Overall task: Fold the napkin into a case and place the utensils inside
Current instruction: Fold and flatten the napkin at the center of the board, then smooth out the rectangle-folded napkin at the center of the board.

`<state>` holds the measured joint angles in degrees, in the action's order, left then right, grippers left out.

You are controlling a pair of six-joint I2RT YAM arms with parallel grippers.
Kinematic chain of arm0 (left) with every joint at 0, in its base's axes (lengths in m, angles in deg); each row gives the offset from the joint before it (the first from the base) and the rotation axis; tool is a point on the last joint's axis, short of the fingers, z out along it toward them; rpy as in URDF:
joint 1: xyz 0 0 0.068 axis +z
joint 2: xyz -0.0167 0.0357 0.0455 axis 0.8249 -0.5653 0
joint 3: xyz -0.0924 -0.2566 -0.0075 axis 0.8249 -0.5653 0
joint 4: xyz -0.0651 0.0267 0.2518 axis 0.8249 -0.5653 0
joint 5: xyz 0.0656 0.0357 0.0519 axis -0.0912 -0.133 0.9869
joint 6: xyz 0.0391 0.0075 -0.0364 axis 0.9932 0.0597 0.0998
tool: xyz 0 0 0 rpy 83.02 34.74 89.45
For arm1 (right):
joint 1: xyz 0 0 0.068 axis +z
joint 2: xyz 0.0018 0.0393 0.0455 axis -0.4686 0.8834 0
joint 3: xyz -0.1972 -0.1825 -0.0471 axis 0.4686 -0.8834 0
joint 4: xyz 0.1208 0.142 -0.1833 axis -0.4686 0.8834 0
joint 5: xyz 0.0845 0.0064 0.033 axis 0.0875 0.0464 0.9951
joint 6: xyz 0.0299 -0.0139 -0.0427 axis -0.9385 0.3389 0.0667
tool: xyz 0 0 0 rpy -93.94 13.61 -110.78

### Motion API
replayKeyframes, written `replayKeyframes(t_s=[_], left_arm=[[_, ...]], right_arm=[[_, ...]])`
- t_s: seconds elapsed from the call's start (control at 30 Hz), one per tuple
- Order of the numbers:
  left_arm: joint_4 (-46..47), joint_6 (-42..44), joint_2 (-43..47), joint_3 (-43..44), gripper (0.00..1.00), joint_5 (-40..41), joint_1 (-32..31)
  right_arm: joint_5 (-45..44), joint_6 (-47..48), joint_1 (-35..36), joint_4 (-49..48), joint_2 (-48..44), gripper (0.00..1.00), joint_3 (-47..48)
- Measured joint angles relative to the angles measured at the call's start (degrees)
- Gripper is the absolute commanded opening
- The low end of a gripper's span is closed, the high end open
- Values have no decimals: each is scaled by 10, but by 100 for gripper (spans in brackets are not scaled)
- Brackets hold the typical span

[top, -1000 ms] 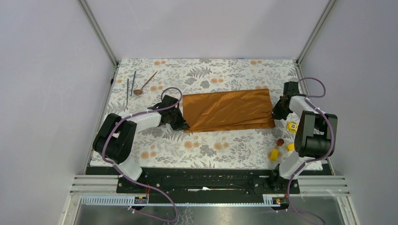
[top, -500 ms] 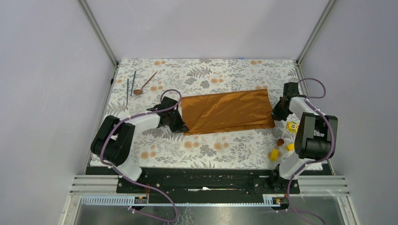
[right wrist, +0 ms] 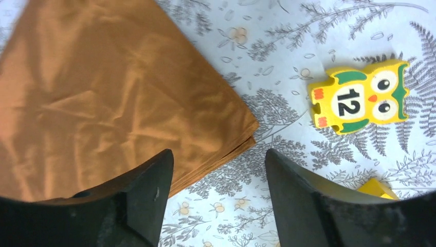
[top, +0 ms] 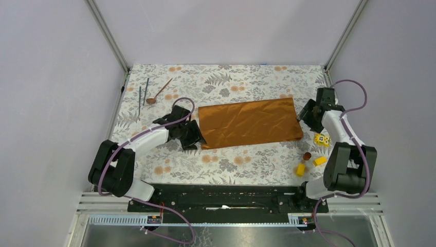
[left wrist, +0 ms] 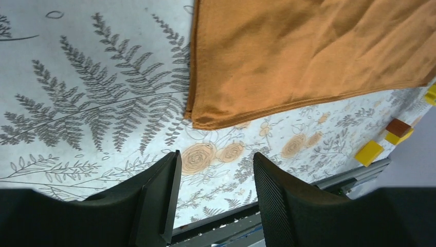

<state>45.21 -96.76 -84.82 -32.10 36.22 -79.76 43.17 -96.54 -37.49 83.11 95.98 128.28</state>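
The folded rust-orange cloth napkin (top: 249,122) lies flat; the left end effector (left wrist: 216,157) and right end effector (right wrist: 218,155) stand open and empty beside its left and right ends.

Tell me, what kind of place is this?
Probably a robot test booth: plain walls and metal posts surround a flowery tablecloth, and a left arm and right arm are bolted to a rail at its near edge.

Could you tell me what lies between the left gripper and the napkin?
Only bare tablecloth. In the left wrist view, the open left gripper hangs just short of the napkin, with only the cloth's flower print in the gap.
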Motion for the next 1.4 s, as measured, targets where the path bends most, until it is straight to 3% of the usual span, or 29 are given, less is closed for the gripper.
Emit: replayKeyframes(t_s=[0.13,0.43,1.0,1.4], left_arm=[[-8,10,-3,22,61,-15,0],[71,13,-103,45,66,-71,0],[113,29,-125,33,70,-87,18],[88,45,-83,18,74,-23,25]], right_arm=[[57,3,-1,-20,-30,80,0],[143,-2,-2,-57,67,81,0],[126,-14,-2,-96,95,84,-33],[113,-17,-2,-74,53,85,-49]])
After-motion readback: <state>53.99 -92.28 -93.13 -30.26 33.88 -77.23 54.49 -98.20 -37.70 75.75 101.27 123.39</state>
